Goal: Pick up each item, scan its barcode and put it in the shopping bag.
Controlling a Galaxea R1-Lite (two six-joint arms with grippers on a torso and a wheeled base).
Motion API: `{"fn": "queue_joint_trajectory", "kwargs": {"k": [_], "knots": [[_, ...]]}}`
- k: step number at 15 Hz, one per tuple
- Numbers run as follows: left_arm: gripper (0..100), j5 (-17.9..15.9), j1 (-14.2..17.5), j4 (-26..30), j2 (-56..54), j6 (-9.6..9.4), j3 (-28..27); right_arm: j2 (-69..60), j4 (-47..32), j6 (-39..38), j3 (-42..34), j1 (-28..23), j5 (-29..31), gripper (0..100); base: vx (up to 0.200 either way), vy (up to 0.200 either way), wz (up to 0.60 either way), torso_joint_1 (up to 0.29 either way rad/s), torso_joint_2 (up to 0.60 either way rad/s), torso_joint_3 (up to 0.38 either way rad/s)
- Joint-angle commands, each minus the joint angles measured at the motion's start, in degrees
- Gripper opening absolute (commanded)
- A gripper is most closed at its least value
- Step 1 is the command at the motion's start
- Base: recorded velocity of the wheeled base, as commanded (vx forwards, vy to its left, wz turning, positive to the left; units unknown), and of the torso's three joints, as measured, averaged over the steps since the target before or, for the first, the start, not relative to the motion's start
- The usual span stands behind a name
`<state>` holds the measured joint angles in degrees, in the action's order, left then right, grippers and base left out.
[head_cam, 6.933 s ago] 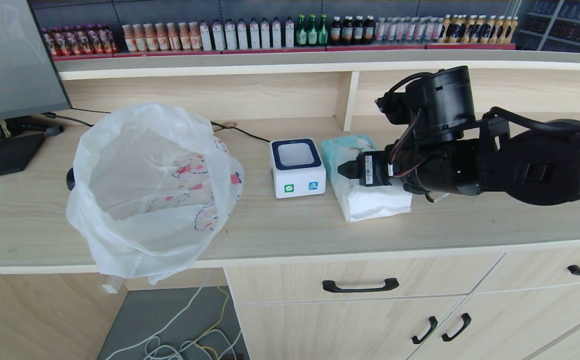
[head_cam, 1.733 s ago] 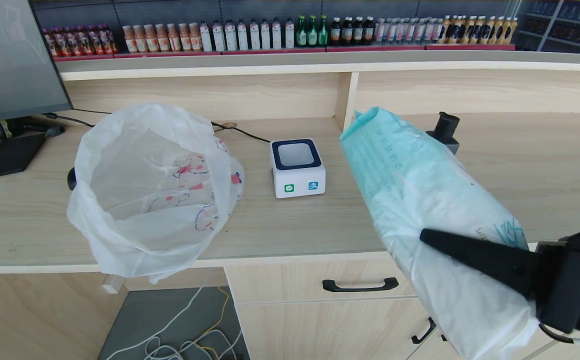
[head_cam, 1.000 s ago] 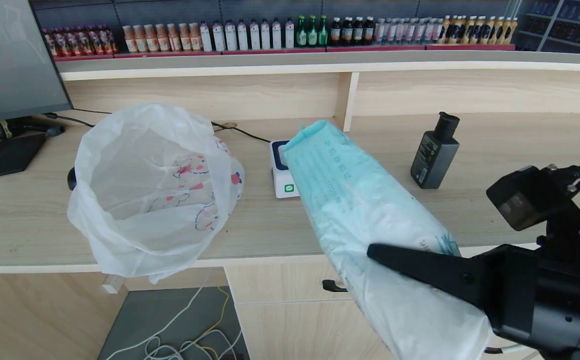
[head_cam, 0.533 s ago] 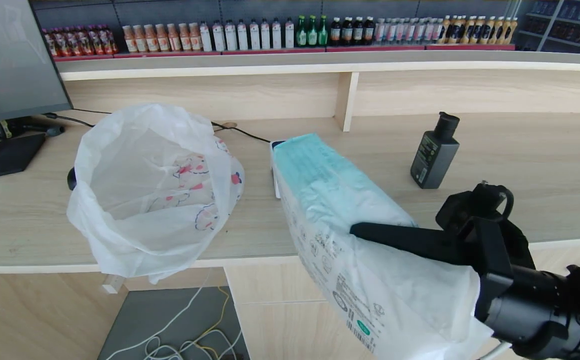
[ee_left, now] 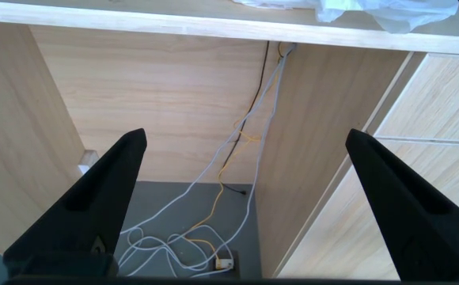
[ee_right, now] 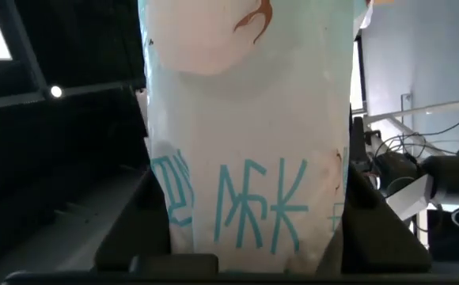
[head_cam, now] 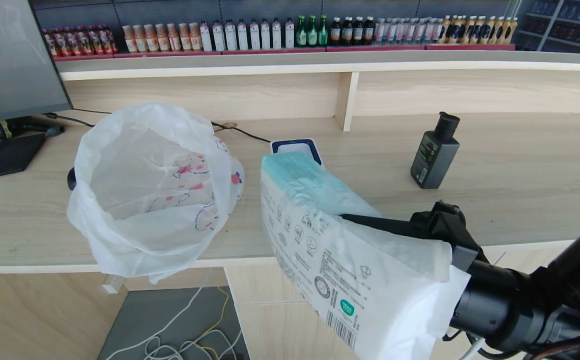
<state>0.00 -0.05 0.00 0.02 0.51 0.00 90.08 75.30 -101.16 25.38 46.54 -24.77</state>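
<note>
L jaws hang low, below the desk's point(head_cam: 520, 165) front edge, spread wide w/ nothing btw them: idle, facing cupboard fronts and floor cables point(ee_left: 214, 229). On the desk's left part stands the plastic shopping bag point(head_cam: 154, 190), mouth open, its lower folds spilling over the front edge. No goods seen inside, so I judge nothing bagged yet. Mid-desk sits the white barcode scanner point(head_cam: 295, 146), blue-rimmed window up. The tissue pack point(head_cam: 320, 250) is off the desk, held in the air by the R jaws, which are clenched on its near end w/ one black finger point(head_cam: 385, 226) across its upper face. The pack's teal far end is over the scanner, hiding the scanner's near part. Its barcode point(head_cam: 342, 330) sits at the near end and faces up, away from the window, so the scan looks in hand but prob. not done; the pack likely needs turning or shifting to show the code. Toward the desk's right, well apart from the rest, a dark bottle w/ black cap point(head_cam: 434, 152) stands upright, untouched. My tally: item 1 picked, scan and bagging pending; item 2 has all three steps left.
</note>
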Motion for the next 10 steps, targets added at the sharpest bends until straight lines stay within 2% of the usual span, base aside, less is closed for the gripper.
{"fn": "queue_joint_trajectory", "kwargs": {"k": [1,3,6,10], "knots": [[100,0.0,0.0,-0.1,0.0,0.02,0.0,0.9,6.0,-2.9,-3.3,0.2,-4.2,0,0.000,0.000,0.00,0.000,0.00,0.000],[100,0.0,0.0,0.0,0.0,0.02,0.0,4.1,14.7,-6.1,-6.7,0.1,-7.5,0,0.000,0.000,0.00,0.000,0.00,0.000],[100,0.0,0.0,-0.1,0.0,0.02,0.0,7.4,14.7,-8.4,-5.9,0.2,-7.7,0,0.000,0.000,0.00,0.000,0.00,0.000],[100,0.0,0.0,0.0,0.0,0.02,0.0,7.4,14.7,-18.9,0.0,0.7,-8.5,0,0.000,0.000,0.00,0.000,0.00,0.000]]}}
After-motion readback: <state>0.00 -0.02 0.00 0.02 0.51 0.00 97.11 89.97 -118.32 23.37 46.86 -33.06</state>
